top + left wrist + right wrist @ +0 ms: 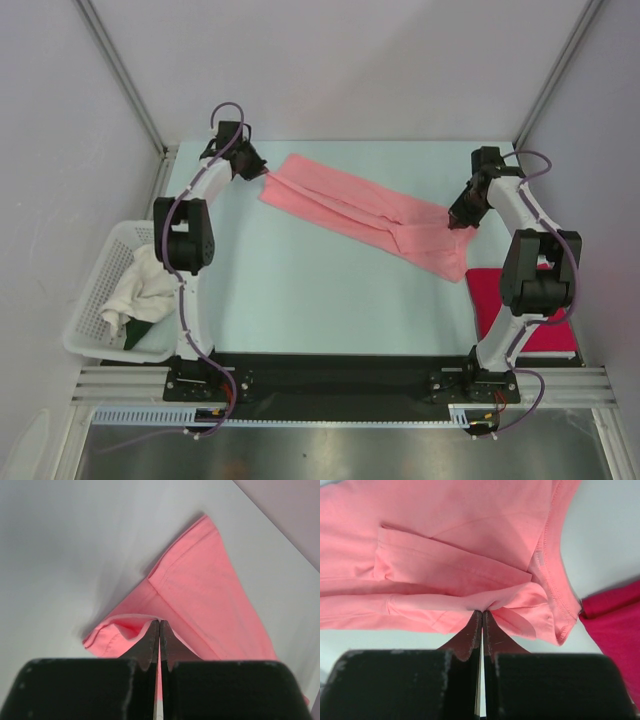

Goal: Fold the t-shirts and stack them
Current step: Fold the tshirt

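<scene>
Across the far half of the pale surface (300, 290), my light salmon-pink soft cloth t-shirt (365, 215) is lying as a long narrow band, running diagonally from the far left down to the right, doubled over lengthwise by the look of it. My left tool (159, 622) is clamped tight on the bunched corner at the far-left end. My right tool (482, 612) is pinched shut on a gathered bit at the other end, just beside a curved stitched edge that I think is the neckline. So I reckon the step in hand is folding that band lengthwise, laying its held long edge over. My two cents on doing it well: lift only enough to clear the surface and hold the cloth lightly taut so the layers don't slide apart. Then carry the held long edge squarely over the rest and line up the edges before letting go. Both pinches are thin, so a loose layer could drop out. The deep magenta-red t-shirt (495, 300) lies flat at the near right by my right arm's base, just beside the pink end, and I'd guess the stack goes there. The white plastic lattice basket (95, 300) on the left isn't part of this.
</scene>
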Tool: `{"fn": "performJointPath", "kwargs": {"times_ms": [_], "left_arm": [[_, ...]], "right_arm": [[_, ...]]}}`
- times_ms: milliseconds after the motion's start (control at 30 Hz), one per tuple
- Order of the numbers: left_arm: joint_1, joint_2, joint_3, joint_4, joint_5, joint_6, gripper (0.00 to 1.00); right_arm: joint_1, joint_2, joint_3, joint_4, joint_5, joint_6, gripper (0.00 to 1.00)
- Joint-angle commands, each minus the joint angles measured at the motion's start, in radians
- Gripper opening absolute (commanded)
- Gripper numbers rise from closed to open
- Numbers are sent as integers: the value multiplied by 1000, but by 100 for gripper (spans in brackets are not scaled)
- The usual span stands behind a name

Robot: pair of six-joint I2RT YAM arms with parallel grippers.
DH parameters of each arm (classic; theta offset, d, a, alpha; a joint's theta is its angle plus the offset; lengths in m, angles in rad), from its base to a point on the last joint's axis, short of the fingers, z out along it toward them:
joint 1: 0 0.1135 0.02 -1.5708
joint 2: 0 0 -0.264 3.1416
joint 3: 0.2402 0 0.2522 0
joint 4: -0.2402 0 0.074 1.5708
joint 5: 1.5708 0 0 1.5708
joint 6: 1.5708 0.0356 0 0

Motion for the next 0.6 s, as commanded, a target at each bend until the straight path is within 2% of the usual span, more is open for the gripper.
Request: {"fn": "performJointPath", "kwargs": {"times_ms": [0,433,567], "left_arm": [[-4,14,58,2,-7,-17,0],[-4,94,142,0,4,-23,2],[-10,139,196,5,17,-9,9]], "right_arm": [[-9,24,46,4,-5,-18,0],[-26,58,39,48,-14,5,0],[-43,66,19,96,-7,19,0]]}}
